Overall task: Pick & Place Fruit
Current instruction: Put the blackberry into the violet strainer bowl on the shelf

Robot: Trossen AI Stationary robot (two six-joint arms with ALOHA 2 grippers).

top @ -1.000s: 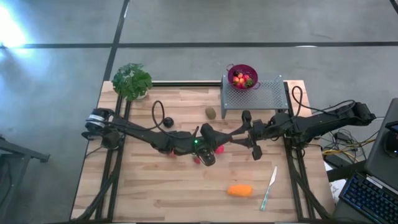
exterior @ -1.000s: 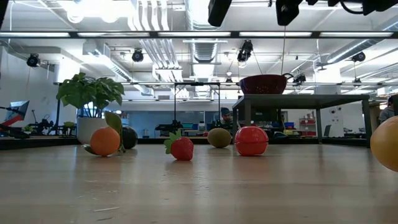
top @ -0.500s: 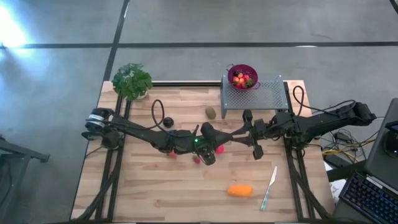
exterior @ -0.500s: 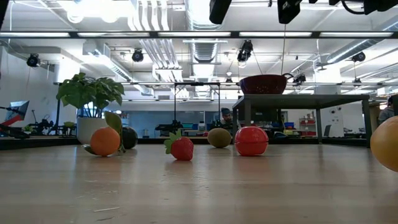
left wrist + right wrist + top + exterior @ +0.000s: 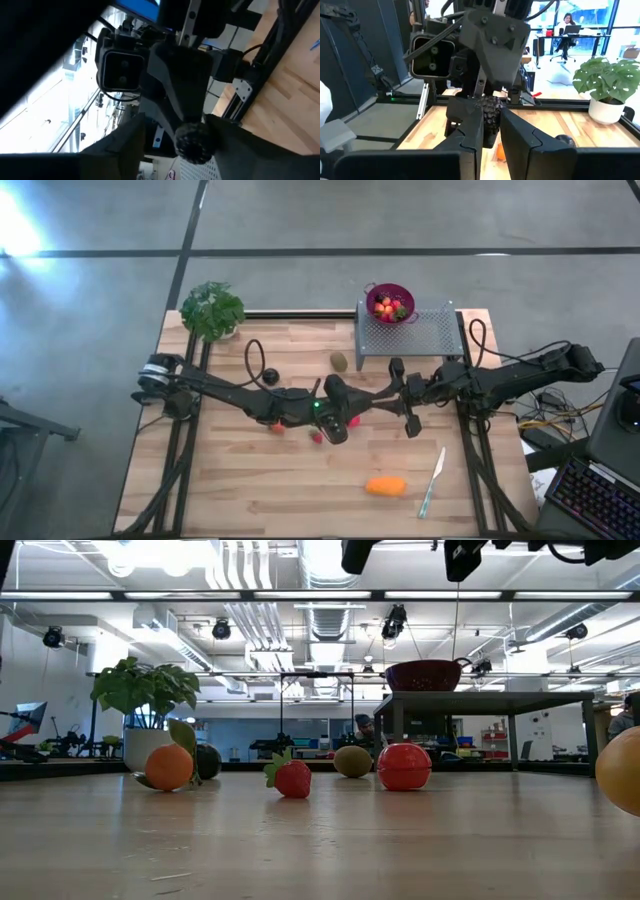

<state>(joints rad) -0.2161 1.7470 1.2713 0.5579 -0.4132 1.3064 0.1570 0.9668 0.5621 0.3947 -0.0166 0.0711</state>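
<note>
A dark bumpy berry [image 5: 490, 116] hangs in the air over the middle of the table, where my two grippers meet tip to tip. My right gripper [image 5: 491, 131] is shut on it. My left gripper [image 5: 176, 150] is open, its fingers standing on either side of the same berry [image 5: 195, 145]. On the table below them rest a strawberry [image 5: 291, 778], a pink-red ball [image 5: 404, 766], a kiwi [image 5: 339, 361], a small orange piece [image 5: 169, 766], a dark plum [image 5: 270, 376] and an oblong orange piece [image 5: 386, 486]. My right gripper pinches the berry's sides [image 5: 484, 119] between its two fingers, coming level from the table's right. The berry is lifted clear of the table. Whether a left finger also touches it, I cannot tell.
A purple colander [image 5: 390, 303] holding several fruits stands on a grey mesh rack [image 5: 425, 335] at the far right. A pale knife [image 5: 432, 480] lies near the right edge, and a potted plant [image 5: 212, 310] stands at the far left corner. Bare wood lies at the near left.
</note>
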